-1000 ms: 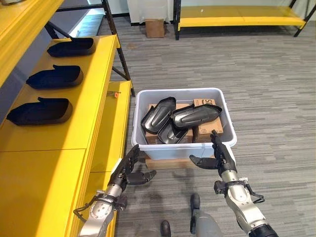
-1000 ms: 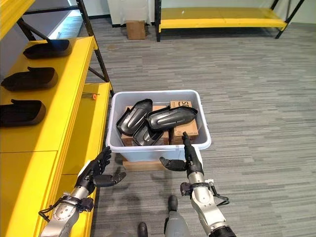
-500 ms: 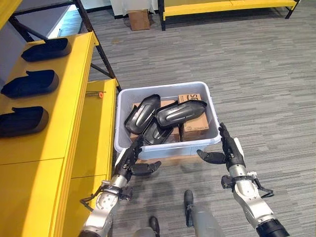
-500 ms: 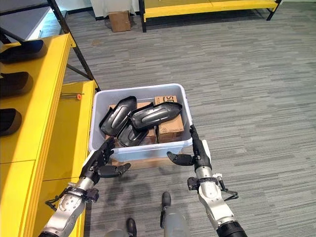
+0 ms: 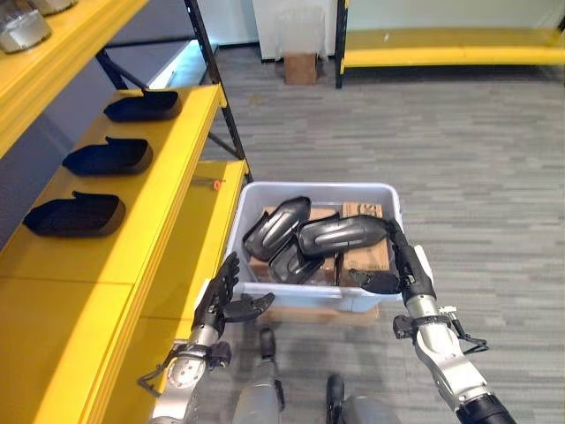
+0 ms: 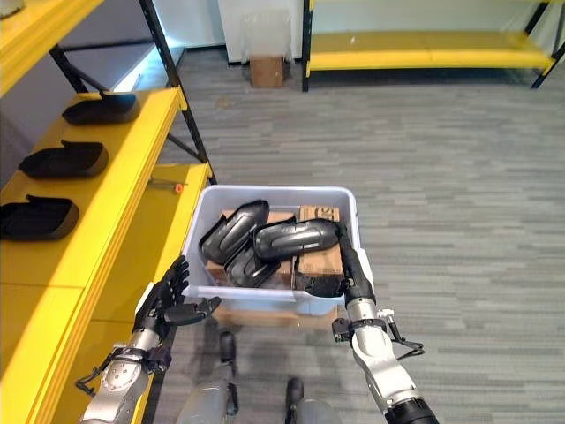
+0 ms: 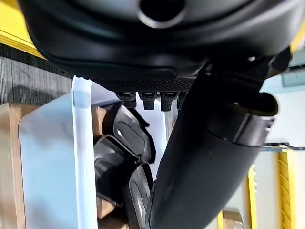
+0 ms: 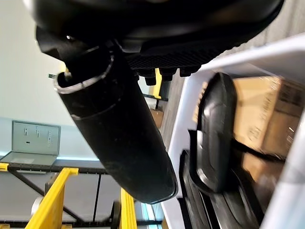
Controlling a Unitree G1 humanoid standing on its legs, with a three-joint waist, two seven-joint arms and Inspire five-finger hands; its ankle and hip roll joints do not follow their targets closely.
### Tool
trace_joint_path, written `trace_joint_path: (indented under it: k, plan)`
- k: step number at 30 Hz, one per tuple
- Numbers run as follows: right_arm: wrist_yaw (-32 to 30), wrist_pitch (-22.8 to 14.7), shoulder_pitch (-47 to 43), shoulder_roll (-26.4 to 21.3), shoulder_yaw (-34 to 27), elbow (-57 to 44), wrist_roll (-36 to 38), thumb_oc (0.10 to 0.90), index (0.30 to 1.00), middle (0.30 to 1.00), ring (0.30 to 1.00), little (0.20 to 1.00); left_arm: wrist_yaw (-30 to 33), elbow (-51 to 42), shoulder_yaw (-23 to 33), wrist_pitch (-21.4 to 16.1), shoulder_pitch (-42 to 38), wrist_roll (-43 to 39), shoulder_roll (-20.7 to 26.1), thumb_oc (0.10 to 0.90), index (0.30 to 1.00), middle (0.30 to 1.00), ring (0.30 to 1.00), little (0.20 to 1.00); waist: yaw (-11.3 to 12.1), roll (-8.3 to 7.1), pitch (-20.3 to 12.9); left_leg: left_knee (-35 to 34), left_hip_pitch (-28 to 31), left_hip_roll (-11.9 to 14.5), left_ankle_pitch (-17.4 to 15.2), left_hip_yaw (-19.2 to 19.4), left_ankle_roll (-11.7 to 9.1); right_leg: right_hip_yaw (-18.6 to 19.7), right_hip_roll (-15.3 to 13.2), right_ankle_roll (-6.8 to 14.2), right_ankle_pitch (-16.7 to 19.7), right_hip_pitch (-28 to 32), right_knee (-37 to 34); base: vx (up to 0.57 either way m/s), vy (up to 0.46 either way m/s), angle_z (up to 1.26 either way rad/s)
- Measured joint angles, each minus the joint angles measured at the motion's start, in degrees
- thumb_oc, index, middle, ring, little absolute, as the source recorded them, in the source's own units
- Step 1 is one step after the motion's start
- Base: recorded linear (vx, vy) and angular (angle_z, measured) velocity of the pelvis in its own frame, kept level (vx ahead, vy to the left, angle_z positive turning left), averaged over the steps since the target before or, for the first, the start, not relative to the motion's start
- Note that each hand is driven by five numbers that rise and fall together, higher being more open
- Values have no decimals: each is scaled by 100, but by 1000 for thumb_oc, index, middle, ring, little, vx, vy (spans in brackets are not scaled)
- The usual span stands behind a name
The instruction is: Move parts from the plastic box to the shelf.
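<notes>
Your right robot hand (image 5: pixel 404 269) is open at the plastic box's (image 5: pixel 381 190) near rim, fingers straight beside the top dark part (image 5: pixel 340 236), while the left robot hand (image 5: pixel 221 296), also open, hangs outside the box's near corner next to the yellow shelf (image 5: pixel 168 177). Bring the right fingers over that top part's near end and curl under its edge before lifting, since it lies loosely across the others. You can't see how the lower parts interlock, nor the cardboard box (image 5: pixel 364 252) beneath them in full.

Cardboard box (image 5: pixel 301 67) on grey carpet (image 5: pixel 459 150) by far yellow rack (image 5: pixel 450 39)
</notes>
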Motion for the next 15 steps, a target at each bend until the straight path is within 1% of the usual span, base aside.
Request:
trace_joint_path:
  k: [1,3,4,5,6,7,8,9,11,13,15]
  plan:
    - [0,0,0,-18,1,0,5,900,1000,1000,1000,1000,-5,-8,-36,-26,-10,3,4,900,1000,1000,1000,1000,-5,16,0,189,-2,-22,0,-14,1,55,-38,9,-44,36,79,215,98,-45]
    - [10,7,18,-47,6,0,52,900,1000,1000,1000,1000,-18,-13,-66,-63,-25,1,0,900,1000,1000,1000,1000,-18,52,-12,251,96,-64,2,34,6,130,-44,125,-92,53,183,150,64,-24]
    - [41,17,97,-135,9,-14,153,900,1000,1000,1000,1000,-69,-103,-78,-76,-28,-5,-4,900,1000,1000,1000,1000,-99,208,-44,118,443,-103,324,101,249,116,37,347,-341,97,362,114,48,-9]
    - [54,47,126,-129,9,-11,196,900,1000,1000,1000,1000,-96,-142,-69,-78,-34,-8,13,900,1000,1000,1000,1000,-114,196,-40,95,470,-106,735,127,283,120,0,422,-459,98,469,156,71,-3]
    - [74,79,195,-66,14,-18,225,900,1000,1000,1000,1000,-115,-164,-61,-74,-80,-27,54,900,1000,1000,1000,1000,-103,16,-46,55,543,-327,742,243,344,84,-258,551,-567,78,576,90,46,2]
    - [94,79,203,-50,22,-19,226,900,1000,1000,1000,1000,-123,-173,-59,-73,-95,-47,70,900,1000,1000,1000,1000,-94,-36,-55,40,555,-424,722,271,374,32,-356,588,-587,89,566,85,39,11]
    - [94,79,183,-20,24,-22,231,900,1000,1000,1000,1000,-130,-188,-57,-73,-168,-47,89,900,1000,1000,1000,1000,-61,-62,-56,5,553,-597,678,275,442,-98,-538,651,-581,151,434,37,13,11]
    - [95,80,160,3,25,-21,259,900,1000,1000,1000,1000,-130,-218,-57,-73,-196,-48,110,900,1000,1000,1000,1000,-50,-66,-54,-18,552,-653,666,287,459,-139,-601,678,-579,163,382,42,10,17]
    - [103,80,107,119,71,-21,273,900,1000,1000,1000,1000,-127,-339,-26,-74,-247,-53,282,900,1000,1000,1000,1000,68,-99,-49,-25,559,-796,612,267,535,-260,-714,832,-488,335,92,70,34,16]
    - [102,80,45,129,122,-21,272,900,1000,1000,1000,1000,-126,-391,-26,-76,-283,-58,393,900,1000,1000,1000,1000,188,-126,-48,-28,560,-824,597,271,551,-314,-738,887,-455,386,-47,80,47,7]
    - [90,80,-32,143,131,-20,272,900,1000,1000,1000,1000,-132,-396,-25,-75,-261,-58,441,900,1000,1000,1000,1000,228,-140,-44,-23,561,-823,589,256,551,-367,-725,911,-431,444,-161,89,50,2]
